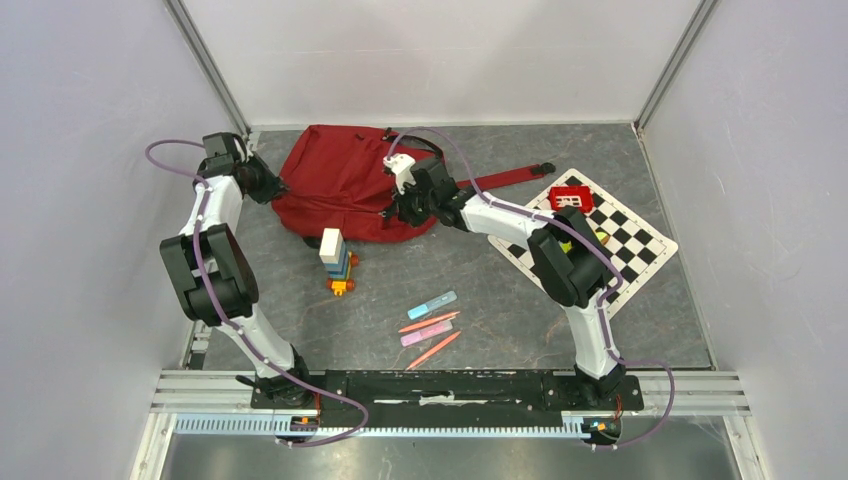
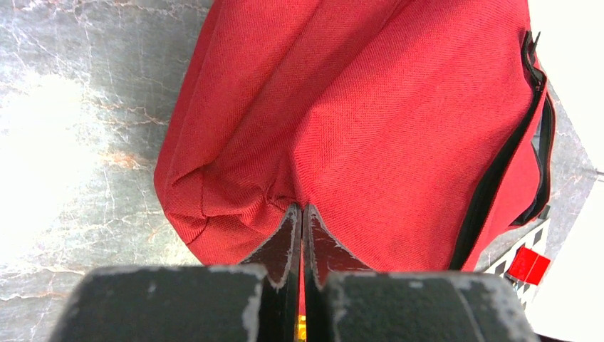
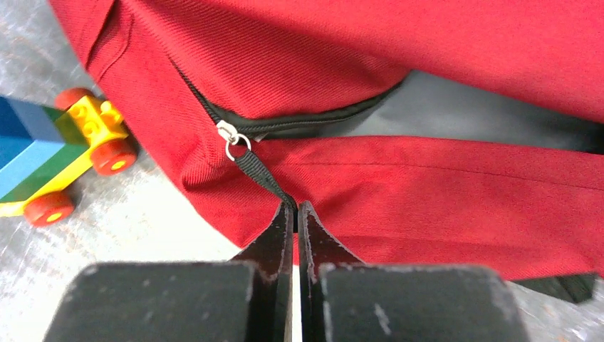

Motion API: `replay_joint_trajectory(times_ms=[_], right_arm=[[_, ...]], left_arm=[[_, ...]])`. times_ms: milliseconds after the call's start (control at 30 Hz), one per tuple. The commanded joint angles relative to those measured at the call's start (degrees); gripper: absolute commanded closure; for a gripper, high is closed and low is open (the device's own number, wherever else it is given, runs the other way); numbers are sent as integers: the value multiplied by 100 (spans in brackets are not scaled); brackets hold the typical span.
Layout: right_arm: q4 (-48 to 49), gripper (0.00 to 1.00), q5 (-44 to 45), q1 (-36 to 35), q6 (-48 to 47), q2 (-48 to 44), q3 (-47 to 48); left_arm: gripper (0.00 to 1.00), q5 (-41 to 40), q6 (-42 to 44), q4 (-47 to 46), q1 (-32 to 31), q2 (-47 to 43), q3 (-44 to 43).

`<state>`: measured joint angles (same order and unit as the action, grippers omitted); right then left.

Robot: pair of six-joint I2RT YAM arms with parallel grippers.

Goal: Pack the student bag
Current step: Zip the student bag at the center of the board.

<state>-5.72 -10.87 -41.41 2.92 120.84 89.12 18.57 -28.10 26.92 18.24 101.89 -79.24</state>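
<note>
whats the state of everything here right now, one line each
student bag: lying on the table, zip partly open
zip pull strap: pinched in the right gripper
left gripper: fingers shut on the bag's fabric
right gripper: fingers shut on the zip pull strap
block toy: upright, outside the bag
pens: lying loose, unpacked
red box: sitting on the checkered mat
checkered mat: laid flat

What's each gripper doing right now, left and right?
Left gripper: closed, pinching the fabric of the student bag.
Right gripper: closed on the bag's black zip pull.
</note>
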Motion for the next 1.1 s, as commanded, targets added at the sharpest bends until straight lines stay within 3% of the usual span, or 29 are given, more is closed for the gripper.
replay_joint_trajectory(times_ms=[0,167,467,567,667,833,1067], right_arm=[[-957,100,1545,124,-160,-24,452],[-1215,100,1922,124,-135,-18,493],[-984,100,478,54,-411,-76,556],[-902,100,402,-55,-568,-13,678],[-910,100,228,-115,-668,102,897],[-912,100,134,-232,-882,130,1020],[-1038,100,370,-461,-1202,29,1030]], left_arm=[[98,-325,28,-679,91,183,-508],[98,-311,141,-714,79,532,-977],[97,-212,282,-473,-3,891,-1708],[59,-175,238,-358,-13,618,-1493],[33,-224,121,-269,-44,128,-954],[20,-255,-176,-200,-131,-527,30],[15,-39,-707,-457,-435,-644,801]])
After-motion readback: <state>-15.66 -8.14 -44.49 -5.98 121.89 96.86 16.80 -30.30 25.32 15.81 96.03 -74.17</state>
